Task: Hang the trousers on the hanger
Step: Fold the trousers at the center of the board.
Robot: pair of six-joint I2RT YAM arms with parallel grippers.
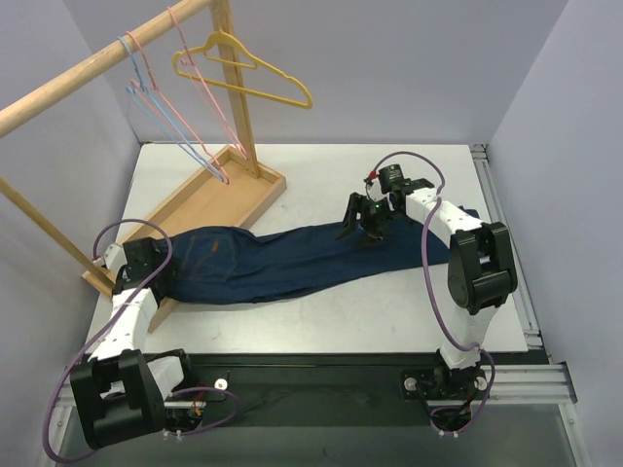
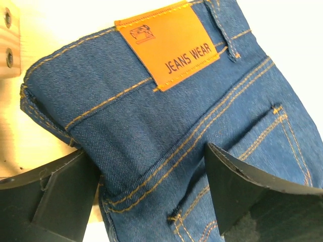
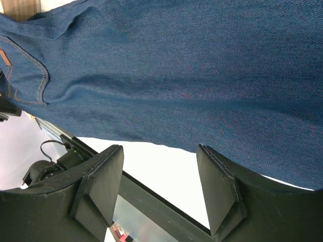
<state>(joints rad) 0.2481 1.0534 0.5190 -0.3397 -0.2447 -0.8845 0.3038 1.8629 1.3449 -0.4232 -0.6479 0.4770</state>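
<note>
"JEANS WEAR" on tan patch (image 2: 166, 48) of trousers (image 2: 126, 126)

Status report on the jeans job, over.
Left pincer open, straddling waistband; right pincer open at a leg's edge. Dark navy denim jeans lying on white table, unhung. Light-blue wire hanger on wooden rail, pink wire hangers beside it.

The trousers (image 1: 292, 261) are laid flat across the frame's middle, and the hanger (image 1: 148, 105) is hung on the rail (image 1: 78, 80) at upper left.
</note>
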